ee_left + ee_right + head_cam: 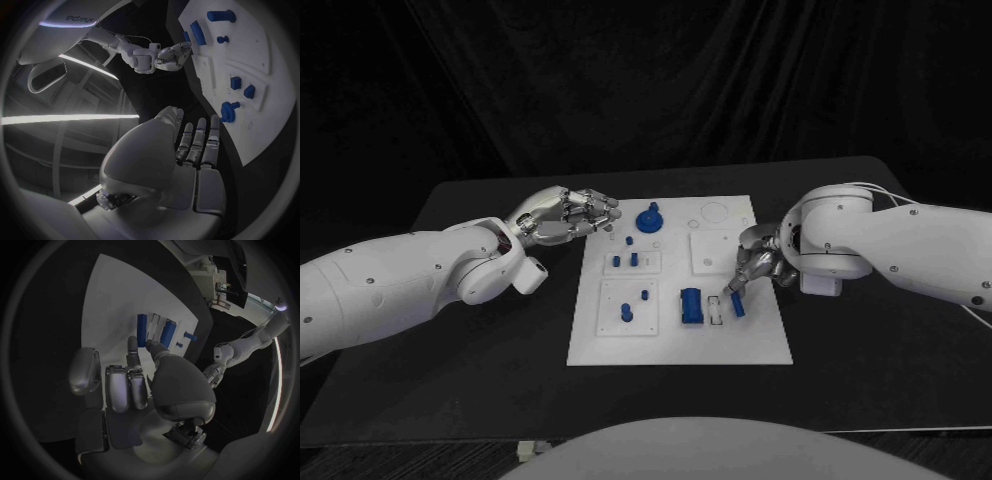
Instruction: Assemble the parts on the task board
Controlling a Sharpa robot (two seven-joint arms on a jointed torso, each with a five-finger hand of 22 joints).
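Now my right hand (750,268) is low over the right side of the task board (678,345), and its fingertips (733,287) touch the upper end of a narrow blue part (737,305) near the board's right edge. Whether I really pinch this part or only press on it, I cannot tell; in the right wrist view my fingers (133,347) reach to the blue pieces (167,333) but my own hand covers the contact. Just left of this part lies an empty white frame, and left of that a bigger blue block (689,305). My left hand (567,215) hangs above the black table (473,200), just beside the far left corner of the board, with the fingers mostly extended and holding nothing. On the far side of the board stands a round blue knob (649,216), and small blue pegs (629,260) stand in the middle left plate.
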